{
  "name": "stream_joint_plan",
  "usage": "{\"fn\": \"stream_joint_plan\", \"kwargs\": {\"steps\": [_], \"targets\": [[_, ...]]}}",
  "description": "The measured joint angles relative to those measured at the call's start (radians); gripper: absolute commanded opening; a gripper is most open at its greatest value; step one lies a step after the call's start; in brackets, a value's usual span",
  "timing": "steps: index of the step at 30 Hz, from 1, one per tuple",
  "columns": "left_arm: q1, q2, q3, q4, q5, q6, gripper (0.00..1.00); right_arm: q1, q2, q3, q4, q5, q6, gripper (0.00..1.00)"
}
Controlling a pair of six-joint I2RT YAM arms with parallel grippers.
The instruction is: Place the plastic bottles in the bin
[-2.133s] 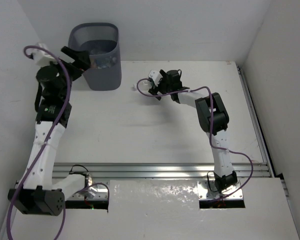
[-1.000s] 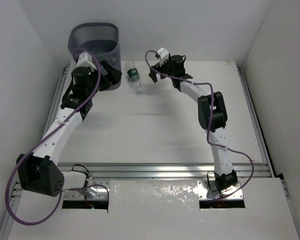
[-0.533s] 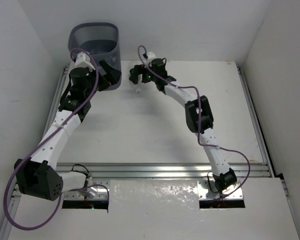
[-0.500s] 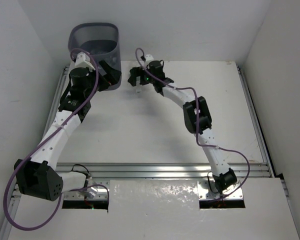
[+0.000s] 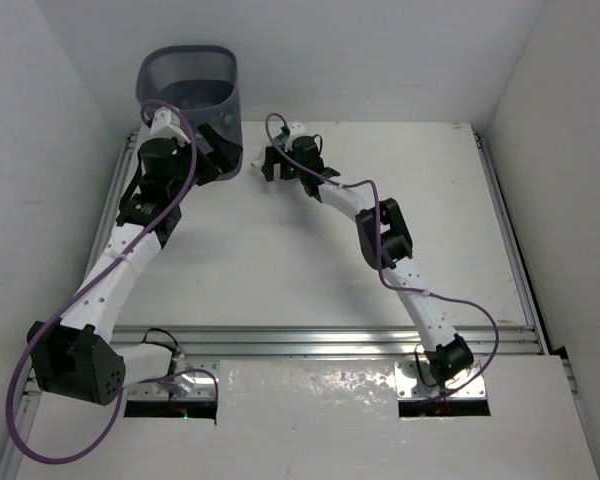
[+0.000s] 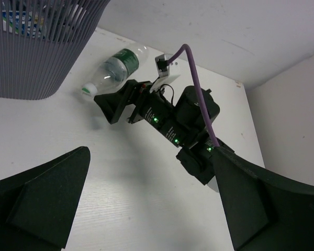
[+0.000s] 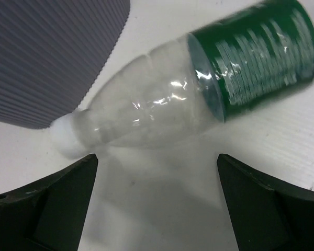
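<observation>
A clear plastic bottle with a dark green label [image 7: 199,89] and a white cap lies on its side on the table, right beside the dark grey bin [image 5: 188,62]. My right gripper [image 7: 156,163] is open and empty, just short of the bottle's neck end, not touching it. The left wrist view shows this bottle [image 6: 114,67] with the right gripper [image 6: 111,103] next to its cap. My left gripper [image 6: 152,204] is open and empty, well above the table by the bin's right side [image 5: 218,156]. In the top view the right gripper [image 5: 273,162] hides the bottle.
Other bottles show through the bin's slats [image 6: 21,15]. The bin's ribbed wall [image 7: 47,52] stands close left of the bottle. The back wall runs just behind the bin. Both arms reach into the same far-left corner, their grippers close together.
My right arm has swung left and lowered its open gripper to the bottle beside the bin. My left arm came round to the bin's right side and has since held still.
</observation>
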Motion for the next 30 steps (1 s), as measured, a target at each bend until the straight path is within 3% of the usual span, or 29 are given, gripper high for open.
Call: {"fn": "stream_joint_plan", "kwargs": {"steps": [5, 11, 19, 26, 30], "targets": [[0.000, 0.000, -0.002, 0.007, 0.005, 0.000, 1.00, -0.026, 0.010, 0.000, 0.039, -0.032, 0.024, 0.99], [0.000, 0.000, -0.008, 0.014, 0.007, 0.000, 1.00, -0.051, -0.086, -0.197, 0.141, -0.049, 0.077, 0.99], [0.000, 0.000, -0.014, 0.017, 0.010, 0.000, 1.00, -0.061, -0.325, -0.521, 0.136, 0.080, 0.219, 0.99], [0.000, 0.000, -0.019, 0.022, 0.010, 0.000, 1.00, -0.061, -0.415, -0.504, -0.007, 0.221, 0.341, 0.99], [0.000, 0.000, -0.026, 0.023, 0.011, 0.000, 1.00, -0.061, -0.511, -0.603, -0.043, 0.296, 0.378, 0.99]]}}
